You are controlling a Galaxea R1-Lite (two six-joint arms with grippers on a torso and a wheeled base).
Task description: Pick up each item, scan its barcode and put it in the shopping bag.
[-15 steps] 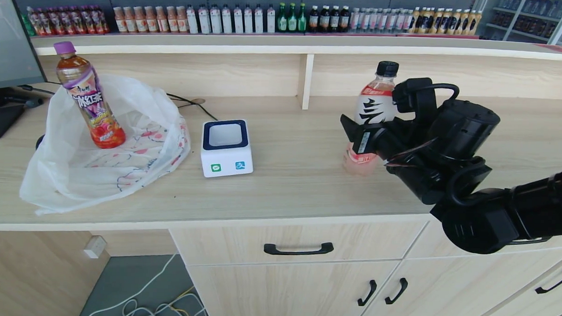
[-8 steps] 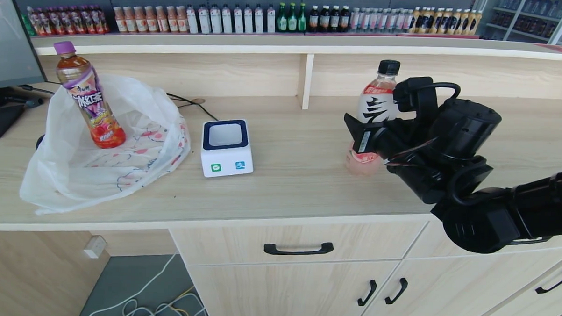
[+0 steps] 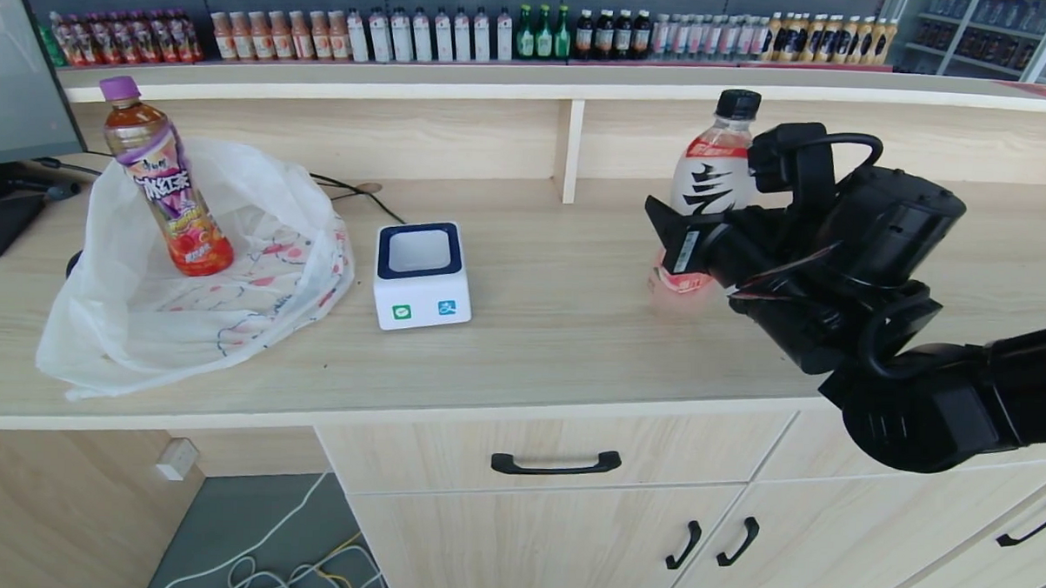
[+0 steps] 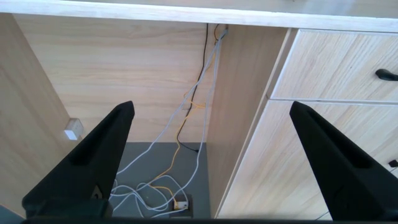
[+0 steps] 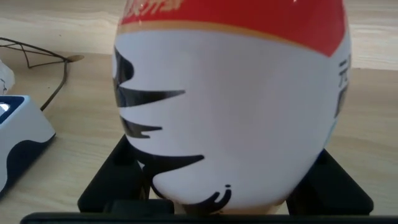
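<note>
One bottle concerns us at this moment: the pink drink bottle (image 3: 709,187), black-capped, with a white label and bold black strokes, stands upright right of centre in the head view; the right gripper (image 3: 697,248) pinches it about the lower body, one jaw across the front and the other behind. In the right wrist view the label (image 5: 230,106) sits close between the dark fingers (image 5: 106,180).

A second ago the cap and base were lower in the frame, the base seemingly on the wooden counter (image 3: 556,339); both have since risen, with a slight drift toward the right edge, so we judge the bottle lifted clear; the pick-up looks done and the scan comes next.

The white scanner box (image 3: 422,273) with its blue-rimmed window lies left of the bottle, well apart, near the frame's centre; we would expect the barcode to need turning toward that window, though we cannot see where the barcode is.

Further left the shopping bag (image 3: 121,332) lies slumped and open on the counter; a purple-capped tea bottle (image 3: 168,195) already stands tilted in it.

The left gripper (image 4: 210,109) hangs below counter level with its fingers spread wide and nothing between them, facing cabinet fronts and loose cables (image 4: 186,124).
</note>
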